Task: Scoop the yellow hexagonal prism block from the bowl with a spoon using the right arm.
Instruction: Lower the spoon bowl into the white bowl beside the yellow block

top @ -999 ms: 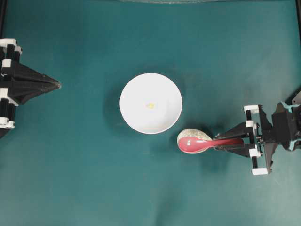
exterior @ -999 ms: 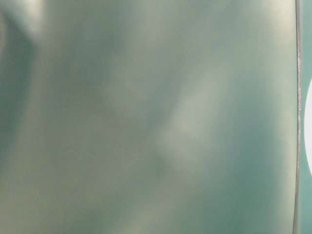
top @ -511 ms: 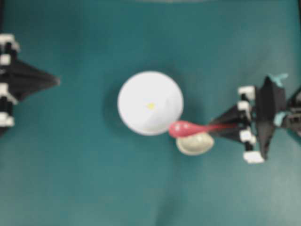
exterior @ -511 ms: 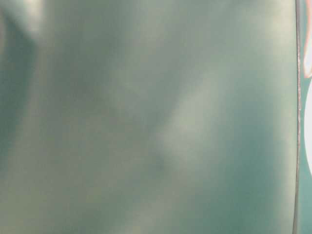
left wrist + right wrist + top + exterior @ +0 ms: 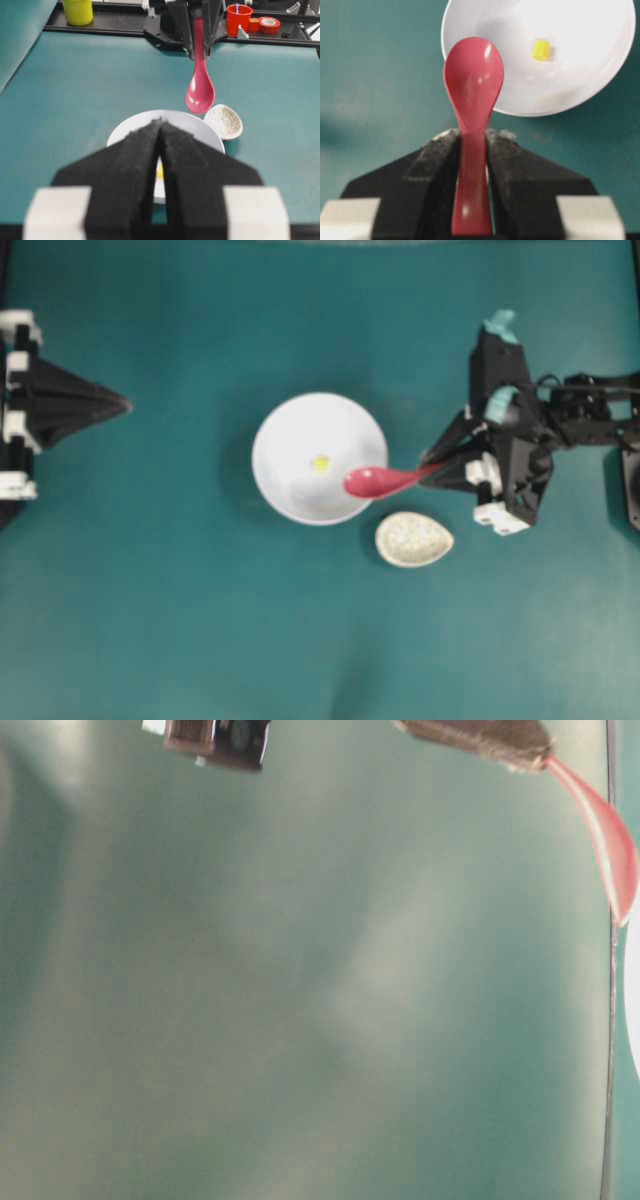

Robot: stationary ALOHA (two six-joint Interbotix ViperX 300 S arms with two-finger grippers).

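The white bowl [image 5: 290, 475] sits mid-table with the tiny yellow hexagonal prism block [image 5: 320, 463] near its centre. My right gripper [image 5: 435, 469] is shut on the handle of the red-pink spoon [image 5: 366, 481], whose scoop hangs over the bowl's right rim, to the right of the block. In the right wrist view the spoon [image 5: 473, 70] juts out between the fingers of the right gripper [image 5: 471, 134], with the bowl [image 5: 580, 80] and block [image 5: 541, 50] ahead to the right. My left gripper [image 5: 120, 403] rests far to the left, shut and empty.
A speckled beige spoon rest [image 5: 414, 539] lies empty just below and right of the bowl. Beyond the table's far edge in the left wrist view stand a yellow cup [image 5: 78, 11], a red cup [image 5: 238, 17] and a tape roll [image 5: 269, 24].
The right gripper has lifted the spoon off the spoon rest and carried it up and left, so its scoop now hangs over the bowl's rim. The left arm has stayed put.
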